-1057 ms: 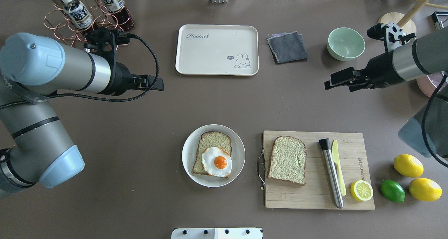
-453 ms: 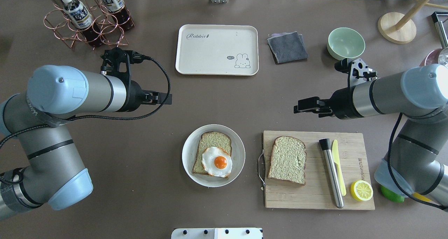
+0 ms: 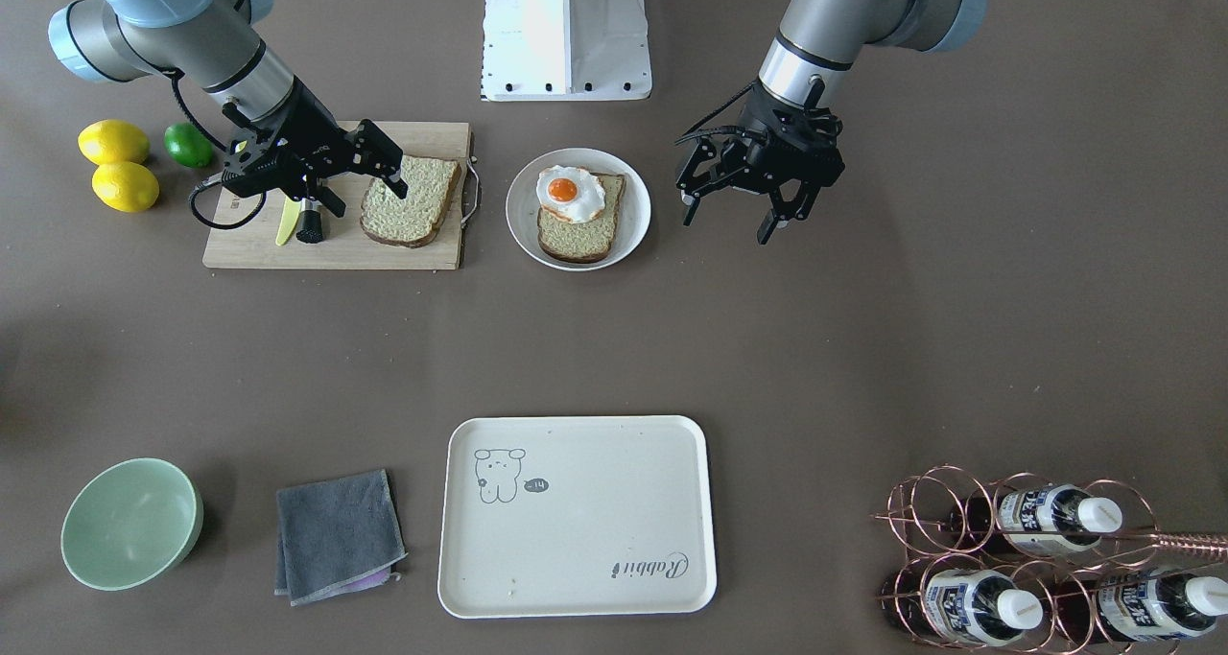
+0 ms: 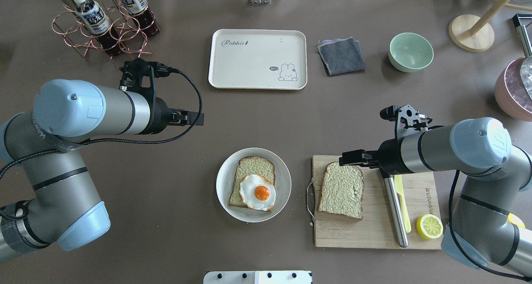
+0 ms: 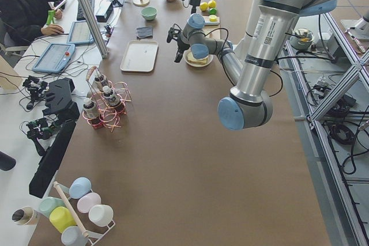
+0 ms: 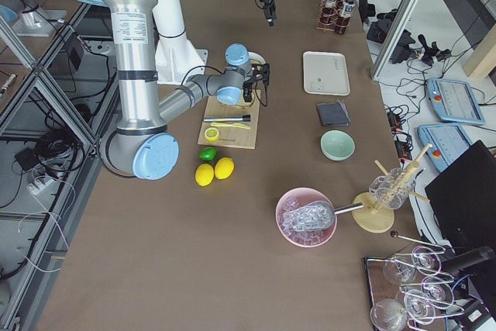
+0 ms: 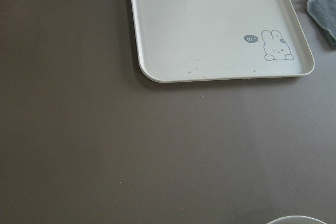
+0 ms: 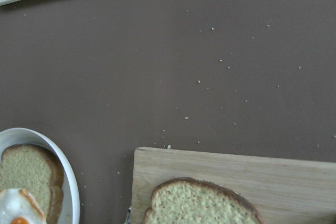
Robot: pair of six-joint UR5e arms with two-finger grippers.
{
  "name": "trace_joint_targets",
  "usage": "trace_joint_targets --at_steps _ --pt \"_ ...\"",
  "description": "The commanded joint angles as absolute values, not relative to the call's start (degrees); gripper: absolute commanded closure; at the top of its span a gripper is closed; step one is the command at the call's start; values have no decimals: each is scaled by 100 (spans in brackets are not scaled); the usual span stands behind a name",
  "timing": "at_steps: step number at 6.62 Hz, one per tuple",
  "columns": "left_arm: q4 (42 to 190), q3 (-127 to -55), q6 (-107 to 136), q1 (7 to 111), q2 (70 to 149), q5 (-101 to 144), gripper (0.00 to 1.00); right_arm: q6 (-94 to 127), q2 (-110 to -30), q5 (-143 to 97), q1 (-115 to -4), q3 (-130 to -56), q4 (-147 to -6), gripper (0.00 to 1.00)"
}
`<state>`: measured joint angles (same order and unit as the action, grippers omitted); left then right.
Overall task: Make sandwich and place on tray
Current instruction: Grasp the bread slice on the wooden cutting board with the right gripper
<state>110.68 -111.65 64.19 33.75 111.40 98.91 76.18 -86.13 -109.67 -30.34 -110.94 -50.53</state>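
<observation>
A copper rack (image 4: 83, 43) is holding 3 bottles (image 4: 92, 16). The left end effector (image 4: 195, 118) is hovering wide open above the table (image 4: 166, 217). The tray (image 4: 257, 74) is sitting at the far edge. The plate (image 4: 283, 171) is carrying 1 bread slice (image 4: 252, 167) topped with the egg (image 4: 257, 191). The right end effector (image 4: 348, 158), spread wide, is hanging over the 2nd slice (image 4: 341, 190) on the cutting board (image 4: 374, 234).

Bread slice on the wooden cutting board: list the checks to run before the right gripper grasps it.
1. Right gripper open: ok.
2. Brown-crusted bread slice flat on the wooden cutting board, nothing on top: ok.
3. Steel rod and yellow knife apart from the slice: ok.
4. Gripper height above the slice: still too high.
5. Fried egg resting on the second bread slice on the round white plate: ok.
6. Open left gripper away from the plate: ok.
</observation>
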Motion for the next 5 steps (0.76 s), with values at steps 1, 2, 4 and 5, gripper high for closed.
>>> trace_joint_targets --at_steps 1,2,4,5 --pt "11074 -11145 6425 3366 11145 9879 2 7620 -8902 -10672 -2612 -11092 -5045 1" --pt "11083 -11127 6416 3366 11136 9870 2 7672 -8912 -10600 -2523 -11092 -5045 1" --pt "11092 -11136 6416 3366 11136 9870 3 7972 -8912 -10372 -2347 -11092 -5045 34" --pt "11092 -11136 6416 3366 11127 9870 3 7972 -8912 -10362 -2312 -11066 -5045 36"
